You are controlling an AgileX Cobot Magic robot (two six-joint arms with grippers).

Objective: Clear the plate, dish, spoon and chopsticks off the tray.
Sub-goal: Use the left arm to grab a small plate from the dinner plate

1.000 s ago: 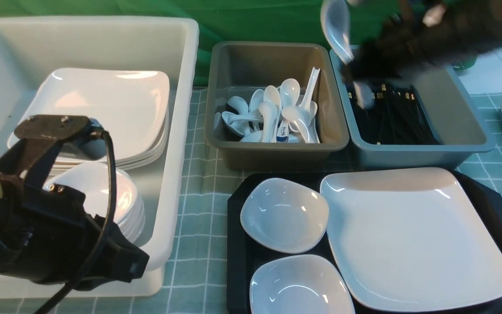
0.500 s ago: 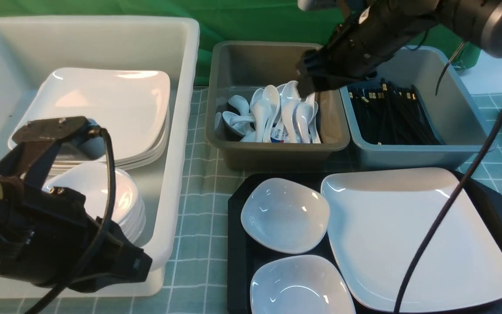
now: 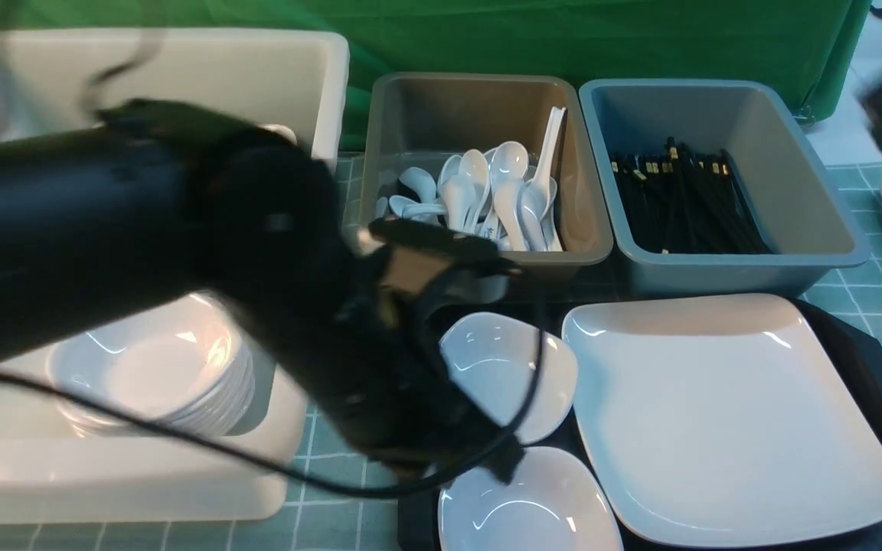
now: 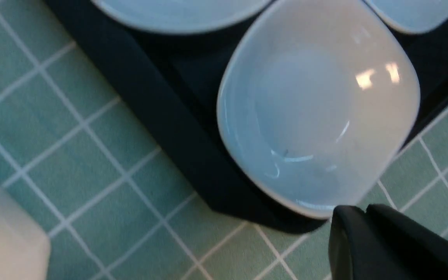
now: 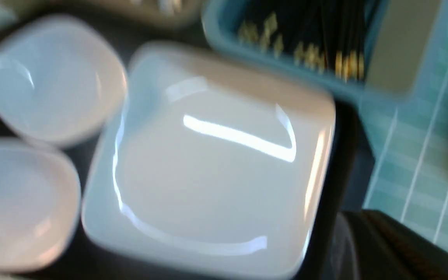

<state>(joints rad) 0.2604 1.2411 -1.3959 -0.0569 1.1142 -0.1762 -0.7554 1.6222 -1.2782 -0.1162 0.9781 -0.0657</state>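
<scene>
A large flat glossy white square plate (image 3: 724,413) with rounded corners lies on the right part of the large black rectangular plastic tray (image 3: 881,367); left of it on the tray sit two small deep white dishes, the far dish (image 3: 525,360) and the near dish (image 3: 533,509); the blurred left arm (image 3: 181,229) crosses the front view and hides part of the far dish; the left gripper (image 4: 365,212) has its two dark fingers pressed together, holding nothing, tips just beside the near dish's rim, over the green checked cloth (image 4: 91,155) off the tray's clipped corner; the right gripper (image 5: 364,225) is closed and empty, off the plate's right side; white soup spoons (image 3: 502,184) lie heaped in the olive-grey plastic tub (image 3: 479,99); black chopsticks (image 3: 686,207) with gold bands fill the blue-grey tub (image 3: 793,199) beyond the tray.
</scene>
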